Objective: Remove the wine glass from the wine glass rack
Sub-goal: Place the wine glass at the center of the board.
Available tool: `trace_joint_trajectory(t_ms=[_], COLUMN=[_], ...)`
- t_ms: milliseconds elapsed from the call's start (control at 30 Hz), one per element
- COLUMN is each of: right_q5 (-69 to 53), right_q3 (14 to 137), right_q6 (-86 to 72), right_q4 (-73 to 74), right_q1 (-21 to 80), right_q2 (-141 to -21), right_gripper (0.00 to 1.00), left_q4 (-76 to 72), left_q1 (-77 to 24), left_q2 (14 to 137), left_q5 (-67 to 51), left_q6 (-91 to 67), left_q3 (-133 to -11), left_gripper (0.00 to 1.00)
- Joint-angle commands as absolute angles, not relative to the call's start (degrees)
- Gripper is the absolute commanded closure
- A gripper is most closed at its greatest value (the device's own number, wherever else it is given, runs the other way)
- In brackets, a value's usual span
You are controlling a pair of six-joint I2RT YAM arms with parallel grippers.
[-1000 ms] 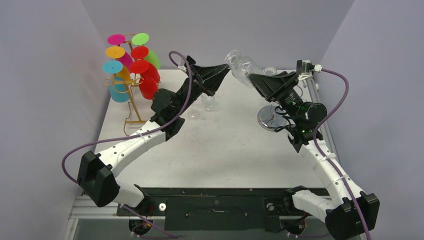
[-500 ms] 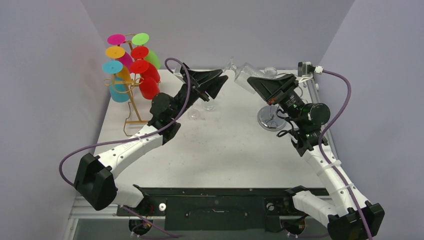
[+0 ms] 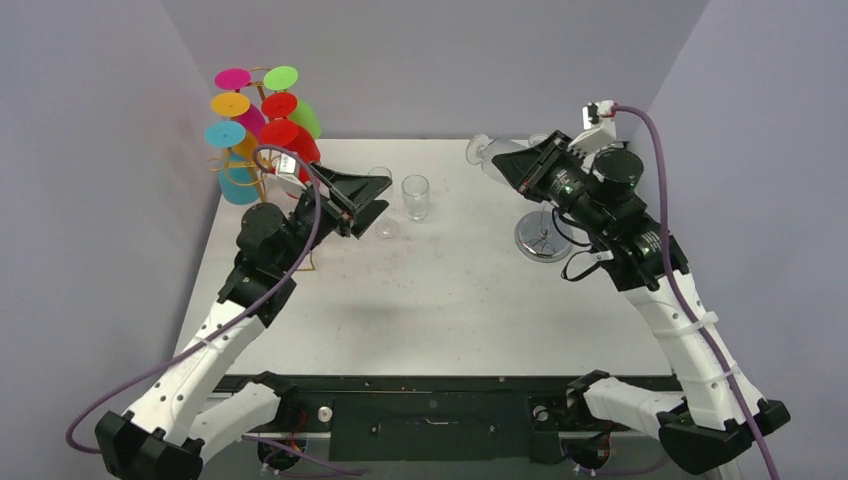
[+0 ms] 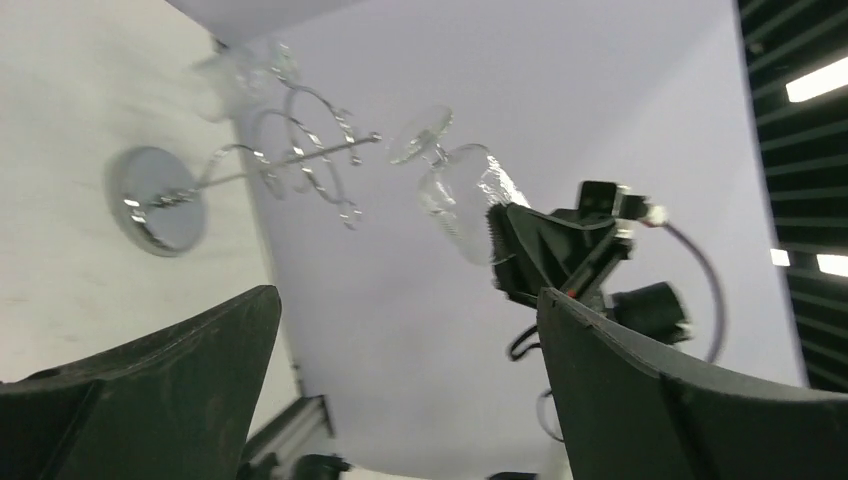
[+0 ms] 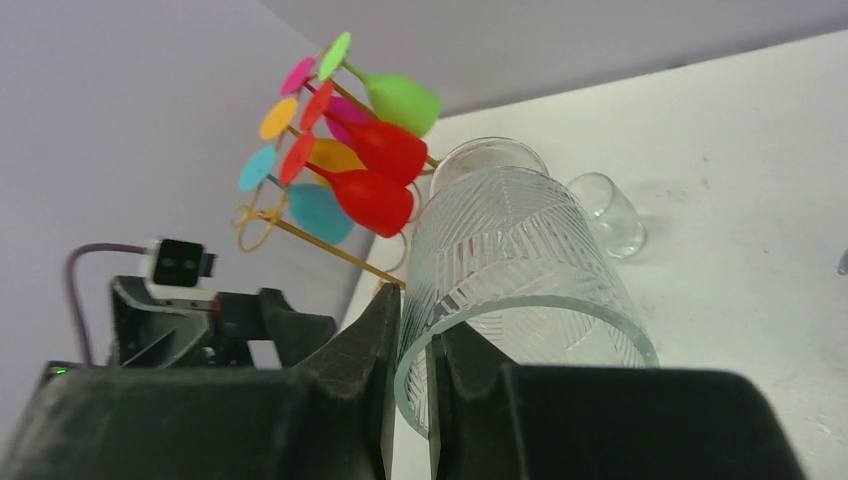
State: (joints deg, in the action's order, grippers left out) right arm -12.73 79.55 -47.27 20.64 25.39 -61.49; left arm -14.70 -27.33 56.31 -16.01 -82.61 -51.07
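Left wrist view: the wine glass (image 5: 510,250) hangs in the air just right of centre, near the wire rack (image 3: 545,240), rim pinched by the right fingers (image 5: 370,345). The left fingers (image 4: 650,380) gape wide. That thin rim grip may slip, dropping it onto the worktop (image 3: 450,300).

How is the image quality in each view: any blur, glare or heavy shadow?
Top view: even light, only a soft shadow on the table. Left wrist view: tilted, the wire rack blurred, ceiling lights glaring at the right edge. Right wrist view: sharp, the wine glass crisp in the right gripper.
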Motion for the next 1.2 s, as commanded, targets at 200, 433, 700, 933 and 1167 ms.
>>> trace_joint_trajectory(t_ms=[200, 433, 700, 933, 1167], right_q5=[7.93, 10.82, 7.43, 5.84, 5.29], right_q3=[98.0, 108.31, 111.3, 116.48, 123.91], right_q6=[-35.74, -33.94, -34.0, -34.78, -35.09], right_q4=[44.32, 51.19, 50.81, 51.31, 53.32], right_q1=[36.37, 41.21, 44.19, 49.21, 53.39], right_q2=[-78.5, -91.43, -103.06, -110.9, -119.49], right_gripper=[1.0, 1.0, 1.0, 1.0, 1.0], left_q4=[26.65, 33.49, 36.96, 40.57, 44.51], left_q1=[-22.84, -22.52, -22.87, -23.31, -24.87], left_q2=[47.46, 45.33, 46.14, 48.03, 50.12], left_q5=[-6.53, -2.65, 1.03, 5.8, 8.43], left_q6=[-44.49, -37.52, -33.02, -31.1, -28.98], left_q3=[-64.47, -67.87, -71.66, -78.4, -87.48], left_gripper=[0.04, 0.04, 0.04, 0.04, 0.04])
